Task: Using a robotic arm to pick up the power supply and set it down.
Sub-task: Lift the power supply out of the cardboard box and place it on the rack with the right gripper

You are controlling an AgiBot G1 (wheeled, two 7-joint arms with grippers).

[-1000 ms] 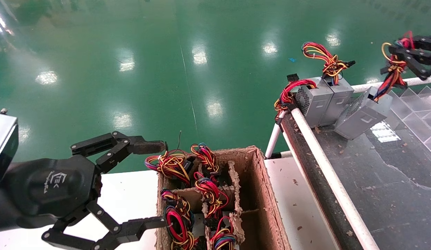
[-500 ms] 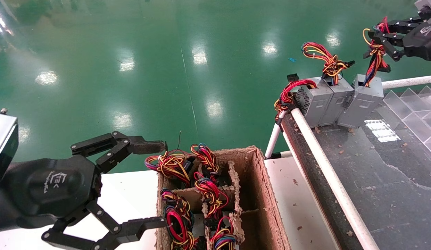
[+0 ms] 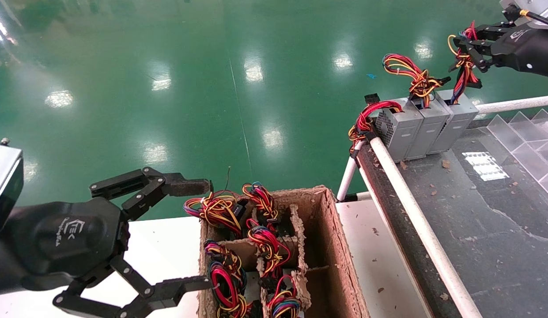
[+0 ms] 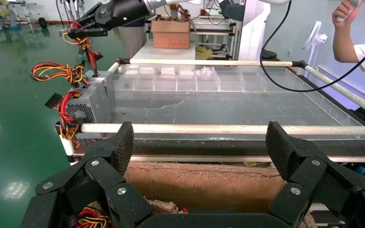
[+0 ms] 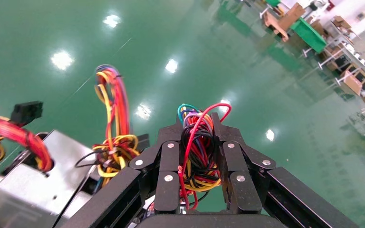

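The right gripper (image 3: 466, 48) is clenched on the wire bundle (image 3: 462, 70) of a power supply (image 3: 455, 119). It holds the wires, not the grey box. The box sits at the far edge of the dark table (image 3: 499, 229), near its far left corner, and it stands in a row with two other power supplies (image 3: 410, 126).

What could go wrong? The wires could slip out of the fingers (image 5: 166, 166), because wires are thin and bendy. If the arm pulls up or sideways now, the box could tip, or bump the box next to it. It is so close to the white rail (image 3: 415, 221) that it might fall off the edge. I think the box is almost set down, and letting go is what is left.

The right arm reaches far out, high above the row, with the wires hanging down to the box.

The left gripper (image 3: 190, 234) waits wide open beside the cardboard box (image 3: 340, 247) full of more wires, holding nothing.
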